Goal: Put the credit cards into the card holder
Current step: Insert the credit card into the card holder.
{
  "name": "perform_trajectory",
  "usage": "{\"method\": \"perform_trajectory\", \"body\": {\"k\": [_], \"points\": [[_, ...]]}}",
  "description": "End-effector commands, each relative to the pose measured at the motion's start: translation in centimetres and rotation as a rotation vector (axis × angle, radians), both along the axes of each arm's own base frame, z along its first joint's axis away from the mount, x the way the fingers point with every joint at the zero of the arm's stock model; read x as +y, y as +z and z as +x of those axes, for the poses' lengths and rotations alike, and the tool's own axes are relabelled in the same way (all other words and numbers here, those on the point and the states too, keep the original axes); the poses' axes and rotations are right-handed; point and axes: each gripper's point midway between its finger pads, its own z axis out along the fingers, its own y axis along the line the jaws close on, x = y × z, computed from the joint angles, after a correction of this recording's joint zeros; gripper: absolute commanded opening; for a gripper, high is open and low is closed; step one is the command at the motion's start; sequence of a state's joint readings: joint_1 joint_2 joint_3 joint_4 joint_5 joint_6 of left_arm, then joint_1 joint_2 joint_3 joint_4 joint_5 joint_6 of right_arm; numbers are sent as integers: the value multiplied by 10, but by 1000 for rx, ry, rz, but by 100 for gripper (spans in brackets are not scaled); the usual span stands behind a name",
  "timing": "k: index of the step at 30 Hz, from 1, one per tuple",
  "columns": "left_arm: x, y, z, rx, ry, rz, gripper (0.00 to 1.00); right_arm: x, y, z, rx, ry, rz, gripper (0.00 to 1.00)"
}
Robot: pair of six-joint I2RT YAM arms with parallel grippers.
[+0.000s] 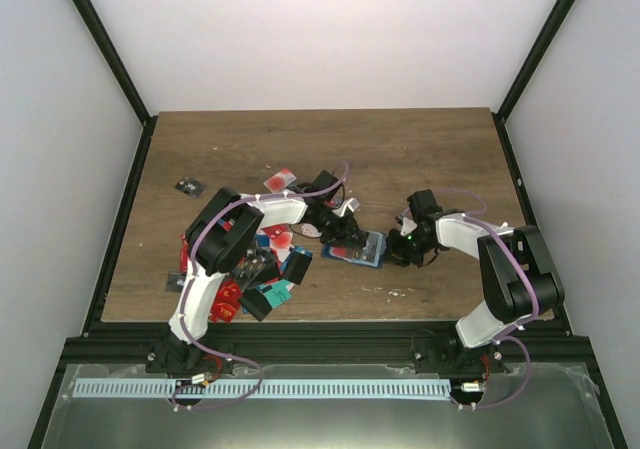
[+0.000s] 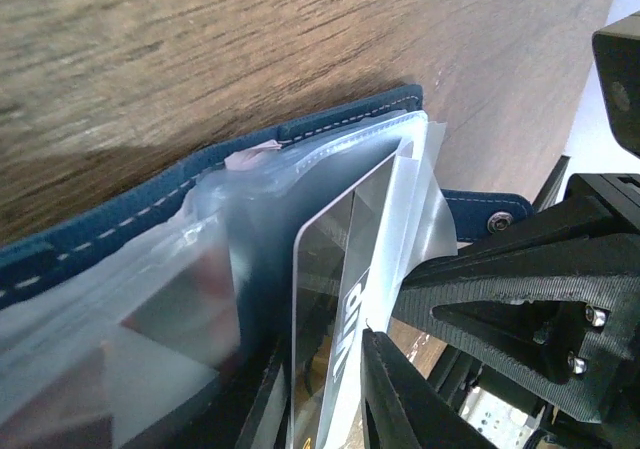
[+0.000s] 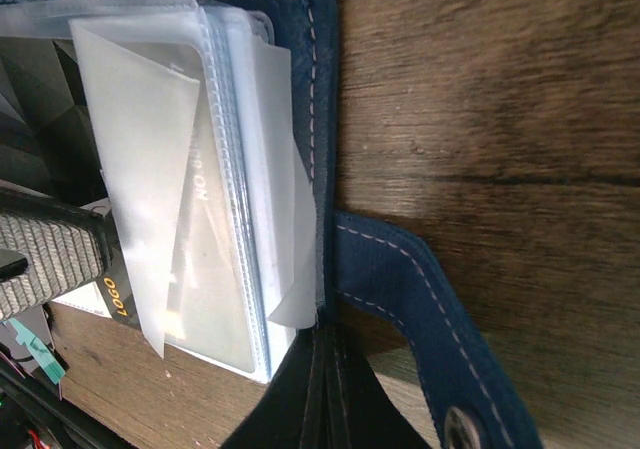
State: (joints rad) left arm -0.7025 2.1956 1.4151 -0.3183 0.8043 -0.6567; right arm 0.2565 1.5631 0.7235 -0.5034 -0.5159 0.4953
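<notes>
The dark blue card holder (image 1: 362,250) lies open on the table, its clear sleeves (image 2: 300,179) fanned up. My left gripper (image 1: 345,234) is open around a dark card (image 2: 325,269) with white lettering, whose top edge sits in a clear sleeve. The card shows through the plastic in the right wrist view (image 3: 200,299). My right gripper (image 1: 398,249) is shut on the holder's blue cover edge (image 3: 320,69), next to the clasp tab (image 3: 420,299). Loose red, teal and black cards (image 1: 245,274) lie heaped at the left.
A red card (image 1: 280,180) and a black card (image 1: 187,186) lie apart further back on the left. The wooden table (image 1: 440,149) is framed by black rails. The left arm's elbow hangs over the card heap.
</notes>
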Motion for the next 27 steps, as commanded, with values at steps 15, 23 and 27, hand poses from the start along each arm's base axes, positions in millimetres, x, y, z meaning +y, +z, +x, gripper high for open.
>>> {"method": "perform_trajectory", "body": {"k": [15, 23, 27], "points": [[23, 0, -11, 5, -14, 219, 62, -1, -3, 1, -7, 6, -16, 1], [21, 32, -8, -23, -36, 213, 78, 2, 5, 6, -36, 13, -2, 1], [22, 49, -5, -45, -38, 203, 81, 6, 14, 10, -61, 26, 24, 1]]}}
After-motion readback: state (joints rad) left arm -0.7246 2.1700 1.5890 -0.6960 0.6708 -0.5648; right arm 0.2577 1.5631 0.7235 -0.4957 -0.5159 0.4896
